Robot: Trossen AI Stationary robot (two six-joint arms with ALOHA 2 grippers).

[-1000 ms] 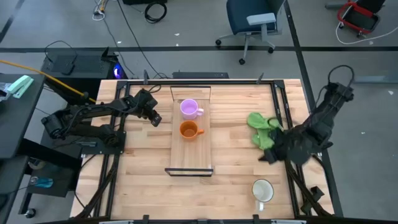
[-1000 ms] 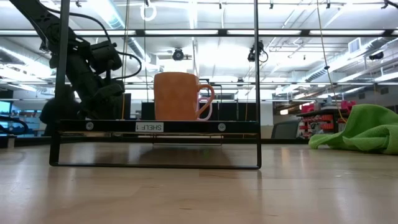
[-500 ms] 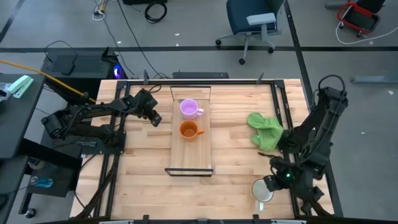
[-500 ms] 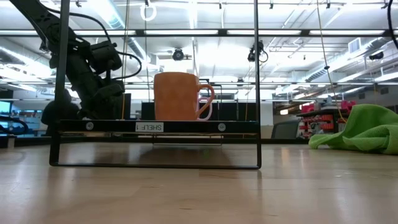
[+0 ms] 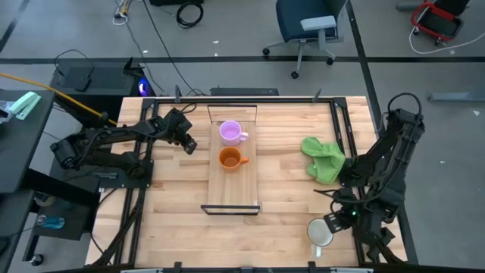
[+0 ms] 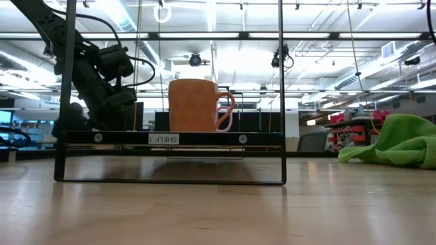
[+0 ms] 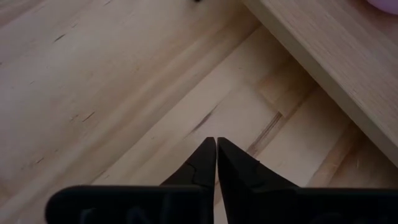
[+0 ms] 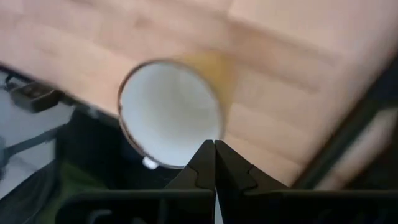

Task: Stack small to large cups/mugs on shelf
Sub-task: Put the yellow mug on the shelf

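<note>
We see the right gripper [image 8: 215, 147] with its fingers pressed together and holding nothing, its tips hanging just over the rim of the white mug [image 8: 169, 112], whose pale inside faces up right ahead of them. In the high view this gripper [image 5: 331, 221] sits at the mug [image 5: 319, 231] by the table's near right corner, with the green cloth [image 5: 323, 158] farther back. The left gripper [image 7: 216, 147] shows only a hairline gap between its tips, empty, above bare tabletop [image 7: 93, 93], and the shelf [image 7: 323, 56] edge runs just ahead of them. From above, the left gripper [image 5: 189, 145] waits just beside the shelf [image 5: 233, 189], on which the purple mug [image 5: 231, 133] and orange mug [image 5: 229, 158] stand close together, well apart from the white one.
</note>
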